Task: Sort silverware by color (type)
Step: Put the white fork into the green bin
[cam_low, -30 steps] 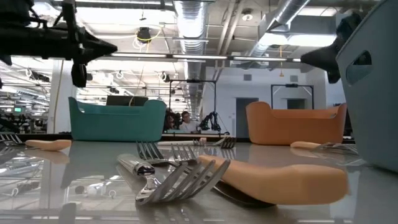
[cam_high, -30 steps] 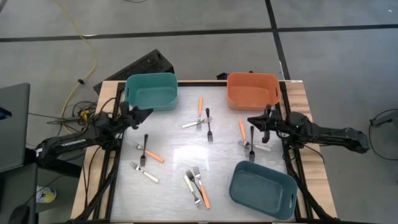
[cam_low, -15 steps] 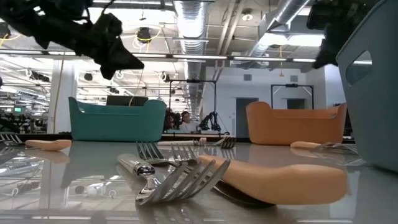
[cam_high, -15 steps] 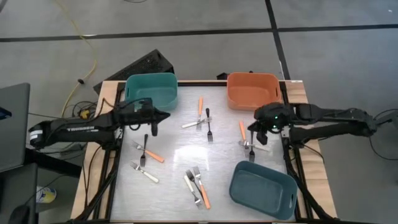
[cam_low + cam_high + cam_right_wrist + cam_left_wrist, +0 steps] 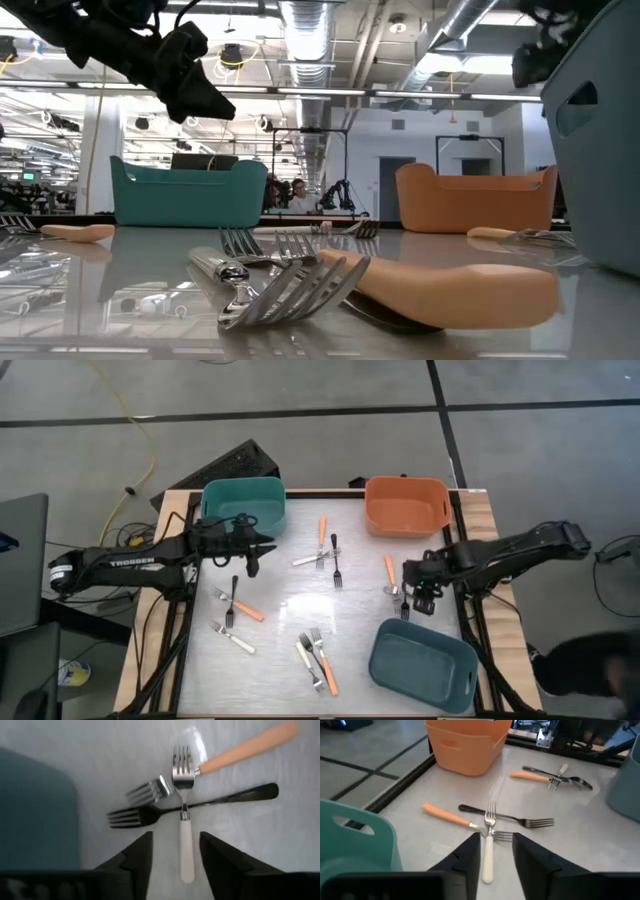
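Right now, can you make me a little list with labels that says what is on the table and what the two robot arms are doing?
Bins: teal plastic bin and orange plastic bin at the far edge; dark blue plastic bin at the near right corner.
Forks: small forks with orange, white or black handles, all lying on the grey tabletop, none in a bin.
Left gripper: open, in the air in front of the teal bin.
Right gripper: open, above a white-handled fork that crosses a black fork.

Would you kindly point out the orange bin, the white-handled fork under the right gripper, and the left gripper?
orange bin [image 5: 405, 507]: high view, inner floor.
white-handled fork [image 5: 185, 845]: right wrist view, mid-handle.
left gripper [image 5: 497, 851]: left wrist view, between fingers.
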`<move>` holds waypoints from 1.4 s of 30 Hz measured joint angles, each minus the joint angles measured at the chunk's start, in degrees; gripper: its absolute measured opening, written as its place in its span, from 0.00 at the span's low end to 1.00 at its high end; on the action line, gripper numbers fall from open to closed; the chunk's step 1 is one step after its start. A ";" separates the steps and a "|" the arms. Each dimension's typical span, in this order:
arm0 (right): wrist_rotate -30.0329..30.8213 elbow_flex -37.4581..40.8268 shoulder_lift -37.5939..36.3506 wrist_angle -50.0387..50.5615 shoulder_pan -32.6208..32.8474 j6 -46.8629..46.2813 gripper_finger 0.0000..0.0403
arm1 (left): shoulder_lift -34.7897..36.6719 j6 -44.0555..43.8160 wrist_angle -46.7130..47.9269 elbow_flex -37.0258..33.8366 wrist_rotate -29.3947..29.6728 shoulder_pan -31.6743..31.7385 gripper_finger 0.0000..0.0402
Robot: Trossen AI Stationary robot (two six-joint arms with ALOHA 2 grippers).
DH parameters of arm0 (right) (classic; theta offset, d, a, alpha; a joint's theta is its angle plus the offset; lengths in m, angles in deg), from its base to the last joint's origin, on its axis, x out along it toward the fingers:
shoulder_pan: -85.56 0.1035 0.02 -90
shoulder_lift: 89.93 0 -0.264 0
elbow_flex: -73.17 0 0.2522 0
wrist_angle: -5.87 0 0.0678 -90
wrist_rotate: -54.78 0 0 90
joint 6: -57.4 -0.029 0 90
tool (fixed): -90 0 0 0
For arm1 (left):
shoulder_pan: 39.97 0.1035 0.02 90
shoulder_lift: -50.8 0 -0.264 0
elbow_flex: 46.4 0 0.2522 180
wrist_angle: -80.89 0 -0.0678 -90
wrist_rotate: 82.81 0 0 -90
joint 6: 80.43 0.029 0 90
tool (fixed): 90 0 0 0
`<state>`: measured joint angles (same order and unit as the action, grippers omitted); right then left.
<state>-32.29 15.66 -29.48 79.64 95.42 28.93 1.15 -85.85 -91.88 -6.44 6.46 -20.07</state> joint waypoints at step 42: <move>4.20 15.24 2.75 -16.08 4.32 -10.63 0.18 | 0.02 -2.38 1.14 0.00 -0.48 0.00 0.41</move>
<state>-28.08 30.89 -26.72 63.55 99.75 18.30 1.17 -88.24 -90.74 -6.44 5.98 -20.07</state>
